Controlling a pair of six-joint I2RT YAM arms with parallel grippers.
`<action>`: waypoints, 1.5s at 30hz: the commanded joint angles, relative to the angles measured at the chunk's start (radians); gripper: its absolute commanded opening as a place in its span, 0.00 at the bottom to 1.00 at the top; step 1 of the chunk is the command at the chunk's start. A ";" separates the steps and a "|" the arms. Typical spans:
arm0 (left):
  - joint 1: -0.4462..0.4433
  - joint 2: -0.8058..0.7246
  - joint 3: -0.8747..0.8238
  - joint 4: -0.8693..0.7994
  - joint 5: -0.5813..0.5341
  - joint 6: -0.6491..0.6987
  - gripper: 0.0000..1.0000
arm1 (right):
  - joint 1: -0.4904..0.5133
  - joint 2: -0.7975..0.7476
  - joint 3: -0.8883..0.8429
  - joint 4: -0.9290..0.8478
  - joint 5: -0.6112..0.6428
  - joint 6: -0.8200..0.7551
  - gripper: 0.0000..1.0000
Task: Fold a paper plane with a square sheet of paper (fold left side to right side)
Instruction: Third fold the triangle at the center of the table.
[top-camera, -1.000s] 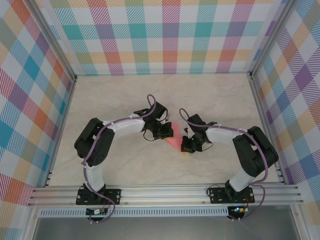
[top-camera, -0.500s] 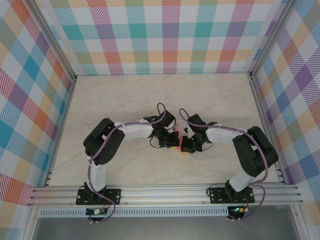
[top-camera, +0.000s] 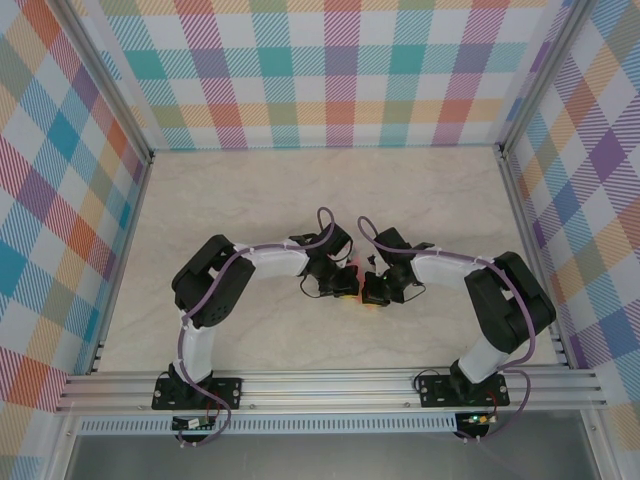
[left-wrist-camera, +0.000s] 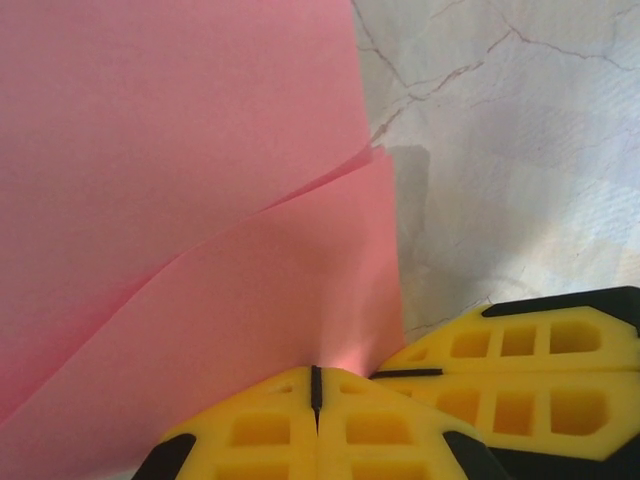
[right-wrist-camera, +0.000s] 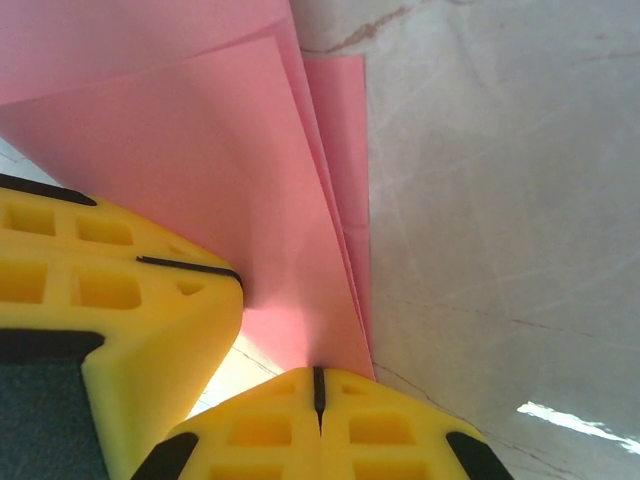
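The thin pink-red folded sheet of paper (left-wrist-camera: 180, 180) is around the middle of the pale marbled table (left-wrist-camera: 520, 150), with its layers fanning apart along one edge. My left gripper (left-wrist-camera: 316, 388) is pressed together, pinching the paper's near corner. My right gripper (right-wrist-camera: 318, 388) pinches it likewise, just beside the left. To fold well, I judge one pinch should anchor while the other carries its side across, with the edges aligned before creasing.

The square sheet of paper (left-wrist-camera: 180, 150) is cut off by the left wrist view's top and left edges. At the overhead centre it is largely hidden beneath the left gripper (top-camera: 344, 287) and right gripper (top-camera: 371, 293).
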 joint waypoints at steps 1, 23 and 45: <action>0.013 -0.014 -0.030 -0.041 -0.020 0.084 0.00 | 0.005 0.055 -0.028 -0.076 0.107 -0.017 0.00; 0.295 -0.040 -0.136 0.016 -0.024 0.245 0.00 | 0.004 0.047 -0.024 -0.083 0.082 -0.033 0.00; 0.321 -0.415 -0.333 0.180 0.009 -0.012 0.29 | 0.001 -0.235 0.050 -0.106 0.287 -0.157 0.64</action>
